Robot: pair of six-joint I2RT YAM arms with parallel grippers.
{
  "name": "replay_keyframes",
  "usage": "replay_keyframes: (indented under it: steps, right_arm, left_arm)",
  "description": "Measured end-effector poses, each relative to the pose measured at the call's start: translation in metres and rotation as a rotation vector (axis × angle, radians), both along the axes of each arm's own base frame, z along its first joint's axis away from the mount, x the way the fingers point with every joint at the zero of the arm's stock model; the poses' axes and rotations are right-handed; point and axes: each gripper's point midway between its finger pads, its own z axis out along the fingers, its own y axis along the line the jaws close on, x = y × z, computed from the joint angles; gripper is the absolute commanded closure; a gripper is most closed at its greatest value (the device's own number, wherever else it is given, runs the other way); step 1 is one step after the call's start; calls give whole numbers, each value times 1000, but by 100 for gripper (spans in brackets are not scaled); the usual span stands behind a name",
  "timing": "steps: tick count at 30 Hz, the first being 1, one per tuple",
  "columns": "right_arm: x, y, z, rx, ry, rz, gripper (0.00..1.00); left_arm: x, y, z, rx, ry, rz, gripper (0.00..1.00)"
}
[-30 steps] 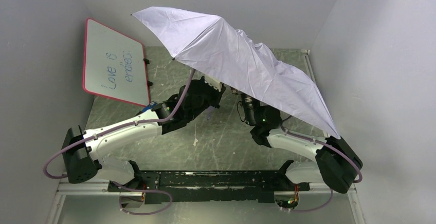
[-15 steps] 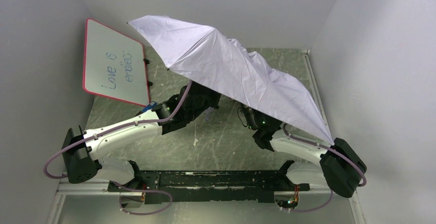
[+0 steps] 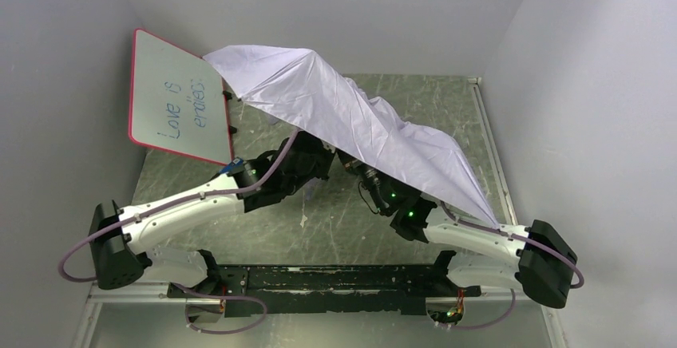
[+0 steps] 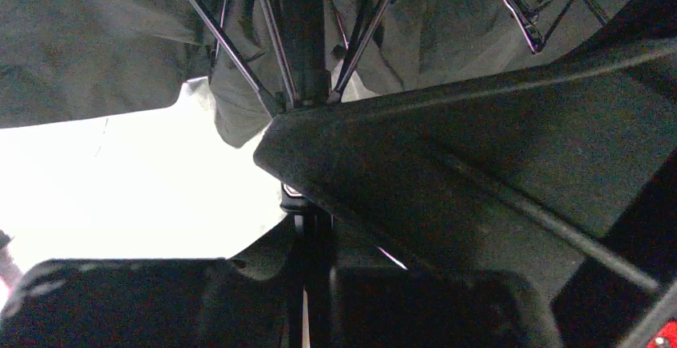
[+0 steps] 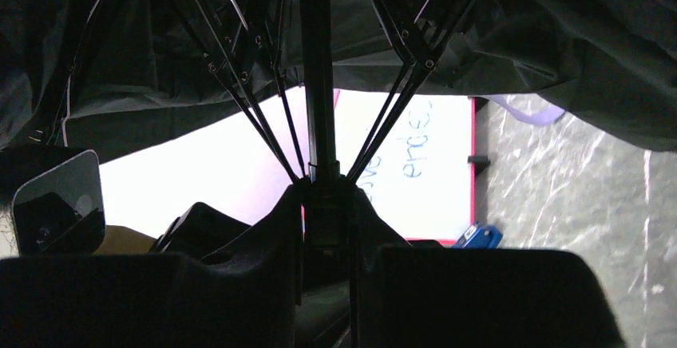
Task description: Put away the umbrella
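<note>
The umbrella [image 3: 351, 116] hangs half collapsed over the middle of the table, its pale lavender canopy slack and tilted down to the right. Both grippers are under it. In the left wrist view my left gripper [image 4: 311, 284] is shut on the thin black shaft [image 4: 299, 45] below the ribs. In the right wrist view my right gripper [image 5: 326, 228] is shut on the black runner [image 5: 323, 196] where the ribs [image 5: 239, 85] meet the shaft. The right gripper's body [image 4: 495, 172] covers the middle and right of the left wrist view. The grey handle is hidden.
A red-framed whiteboard [image 3: 176, 96] with blue writing leans against the left wall, its edge touching the canopy; it also shows in the right wrist view [image 5: 423, 164]. Grey walls close in on three sides. The table [image 3: 335, 220] is grey marbled.
The canopy has sagged from spread open to half collapsed. My right arm has moved down and left, bringing the runner along the shaft toward my left gripper.
</note>
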Motion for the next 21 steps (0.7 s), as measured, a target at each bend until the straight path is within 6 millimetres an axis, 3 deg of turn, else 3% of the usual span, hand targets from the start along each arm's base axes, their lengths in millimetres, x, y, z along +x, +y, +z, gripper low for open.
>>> replay_keyframes:
  steps: [6,9,15,18,21]
  right_arm:
    - [-18,20,-6,35,83,68,100]
    - [-25,32,-25,39,129,112,100]
    - [-33,50,-102,-62,269,165,100]
    - [-36,46,-148,-134,353,154,100]
    - [-40,41,-182,-186,417,147,100]
  left_arm:
    - [-21,22,-3,18,76,-4,81]
    - [-31,35,-20,40,121,2,79]
    - [-46,55,-81,129,227,36,73]
    - [-47,54,-90,131,255,47,73]
    - [-44,49,-96,123,266,60,72]
